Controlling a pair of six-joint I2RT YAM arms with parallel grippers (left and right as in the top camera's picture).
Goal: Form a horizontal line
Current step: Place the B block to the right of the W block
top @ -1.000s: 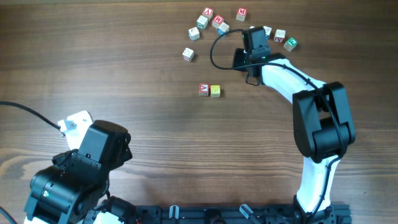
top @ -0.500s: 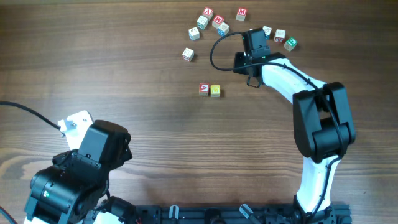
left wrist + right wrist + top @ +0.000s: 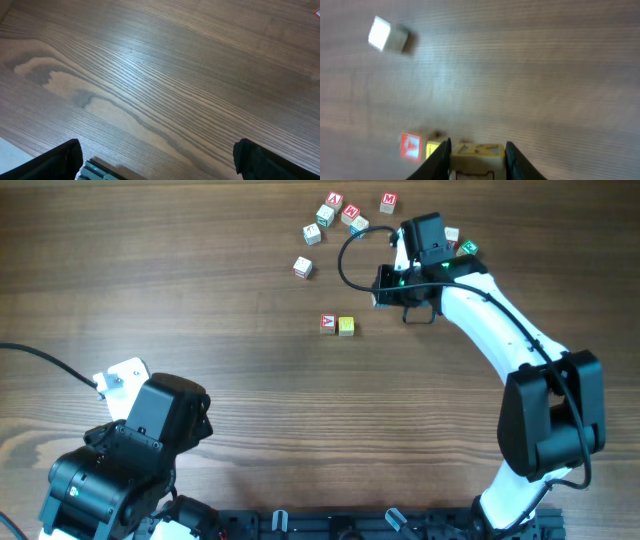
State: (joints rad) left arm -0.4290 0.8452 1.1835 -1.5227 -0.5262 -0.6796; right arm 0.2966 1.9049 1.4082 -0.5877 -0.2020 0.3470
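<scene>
A red-faced cube point(image 3: 327, 324) and a plain yellow cube point(image 3: 346, 326) sit side by side with a small gap at mid table. My right gripper point(image 3: 383, 293) hovers just right of and behind them, shut on a pale cube with faint print. In the right wrist view that pale cube point(image 3: 476, 159) is clamped between the fingers point(image 3: 476, 149), with the yellow cube point(image 3: 434, 149) and the red cube point(image 3: 410, 147) just to its left. My left gripper point(image 3: 159, 160) is open and empty over bare wood, and its arm point(image 3: 130, 450) rests at the front left.
Several loose letter cubes lie at the back: a cluster point(image 3: 340, 215), one apart point(image 3: 302, 267) that also shows in the right wrist view point(image 3: 385, 36), one red point(image 3: 388, 200), and two by the right wrist point(image 3: 468, 249). A black cable point(image 3: 345, 265) loops beside the right gripper.
My right arm has swung away from the back cluster, and its gripper now carries the pale cube forward and left toward the red and yellow pair. The left arm has not moved.
</scene>
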